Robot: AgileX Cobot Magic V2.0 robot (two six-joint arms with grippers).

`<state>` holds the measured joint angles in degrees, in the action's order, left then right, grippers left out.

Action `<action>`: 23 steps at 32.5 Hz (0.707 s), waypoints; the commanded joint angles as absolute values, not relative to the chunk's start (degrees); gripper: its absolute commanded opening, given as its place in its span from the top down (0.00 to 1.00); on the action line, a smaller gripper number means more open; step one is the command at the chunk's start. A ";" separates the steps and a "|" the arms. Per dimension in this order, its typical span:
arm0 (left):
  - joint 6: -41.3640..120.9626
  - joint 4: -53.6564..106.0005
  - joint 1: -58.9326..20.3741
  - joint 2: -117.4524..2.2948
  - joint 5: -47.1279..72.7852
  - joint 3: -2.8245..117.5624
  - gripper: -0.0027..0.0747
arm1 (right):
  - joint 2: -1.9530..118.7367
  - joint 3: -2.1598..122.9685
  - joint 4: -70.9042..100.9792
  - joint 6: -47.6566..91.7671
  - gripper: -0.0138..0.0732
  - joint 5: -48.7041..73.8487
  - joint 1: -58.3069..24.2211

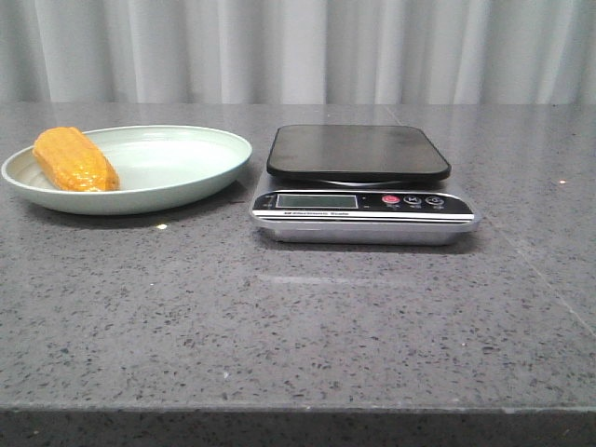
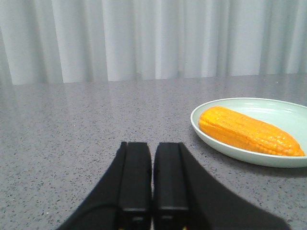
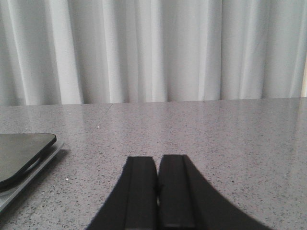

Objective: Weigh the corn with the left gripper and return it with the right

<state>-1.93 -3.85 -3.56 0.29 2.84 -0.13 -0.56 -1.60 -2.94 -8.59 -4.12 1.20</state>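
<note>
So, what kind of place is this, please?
Probably a staged test bench, not a real kitchen: a bare grey speckled table, plain white curtains behind, and only a digital scale and a plate with corn.

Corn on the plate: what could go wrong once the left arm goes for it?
The stubby orange-yellow corn cob lies against the shallow pale green plate's rim, so a grasp may nudge it out. The left end effector is shut and must open. The cob could roll off the scale's flat black platform.
</note>
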 commanded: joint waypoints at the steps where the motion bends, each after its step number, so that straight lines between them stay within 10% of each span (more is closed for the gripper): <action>1: -2.45 -3.80 -3.94 1.35 -1.54 -0.63 0.80 | -1.56 -1.14 -3.07 -7.93 0.67 -9.16 1.39; 23: -0.76 -16.65 -3.94 1.35 -1.39 -0.63 0.80 | -1.56 -1.14 -3.07 -7.93 0.67 -9.16 1.39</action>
